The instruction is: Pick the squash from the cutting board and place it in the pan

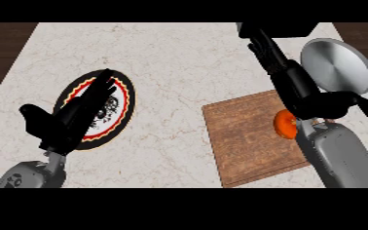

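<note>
The orange squash point(285, 124) lies near the right edge of the wooden cutting board point(244, 141), partly hidden by my right wrist. My right hand point(293, 80) stretches from above the squash towards the counter's far edge with its fingers straight, open and holding nothing. The squash sits beside the heel of that hand, not between its fingers. The silver pan point(334, 64) stands at the far right, just right of the hand. My left hand point(81, 108) rests open at the left, fingers straight, above a plate.
A round plate point(123, 85) with a black and red rim lies under my left hand. A dark shape point(287, 28) sits at the counter's far edge above the right hand. Bare marble counter point(179, 63) lies between the plate and the board.
</note>
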`<move>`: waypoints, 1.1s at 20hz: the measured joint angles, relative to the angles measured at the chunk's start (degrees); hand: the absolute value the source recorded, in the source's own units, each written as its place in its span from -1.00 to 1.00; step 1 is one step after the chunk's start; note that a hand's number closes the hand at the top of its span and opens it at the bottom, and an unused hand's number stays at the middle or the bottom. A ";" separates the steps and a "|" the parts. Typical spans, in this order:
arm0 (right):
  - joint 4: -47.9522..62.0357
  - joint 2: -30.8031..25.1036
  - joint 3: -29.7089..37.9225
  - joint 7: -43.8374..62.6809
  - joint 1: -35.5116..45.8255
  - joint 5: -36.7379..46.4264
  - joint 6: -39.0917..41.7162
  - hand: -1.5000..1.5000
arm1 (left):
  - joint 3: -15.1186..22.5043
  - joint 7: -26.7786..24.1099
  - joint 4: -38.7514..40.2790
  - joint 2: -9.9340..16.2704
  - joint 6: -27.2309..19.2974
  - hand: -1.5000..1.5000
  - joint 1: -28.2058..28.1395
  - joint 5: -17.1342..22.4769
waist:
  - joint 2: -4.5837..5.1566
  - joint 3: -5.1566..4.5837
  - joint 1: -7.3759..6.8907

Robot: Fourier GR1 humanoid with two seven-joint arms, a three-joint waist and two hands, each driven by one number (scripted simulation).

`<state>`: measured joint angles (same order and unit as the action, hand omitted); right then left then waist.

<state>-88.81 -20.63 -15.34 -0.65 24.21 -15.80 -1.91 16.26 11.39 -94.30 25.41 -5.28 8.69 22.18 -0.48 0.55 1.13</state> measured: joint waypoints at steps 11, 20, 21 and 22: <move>9.70 -17.03 13.28 -17.87 -3.21 -7.77 28.72 -1.00 | -8.72 -1.54 3.19 -1.16 -8.44 0.00 1.13 -1.62 | 1.06 -0.26 -0.93; 23.05 -30.50 17.67 -40.35 -6.80 9.61 30.61 -1.00 | -8.70 -1.51 4.63 -3.36 -10.17 0.00 2.42 -2.76 | 1.24 -0.26 -2.05; 23.64 -31.21 17.14 -41.81 -6.32 11.31 29.64 -1.00 | -8.73 -1.79 4.77 -3.43 -9.94 0.00 2.12 -2.78 | 1.20 -0.29 -2.25; 24.40 -31.78 16.61 -42.99 -5.56 12.73 28.86 -1.00 | -8.69 -1.88 4.93 -3.66 -9.94 0.00 2.23 -2.96 | 1.15 -0.32 -2.35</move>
<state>-64.41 -52.41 1.27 -43.64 18.65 -3.07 26.94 7.57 9.51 -89.37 21.76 -15.22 10.92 19.23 0.67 0.24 -1.22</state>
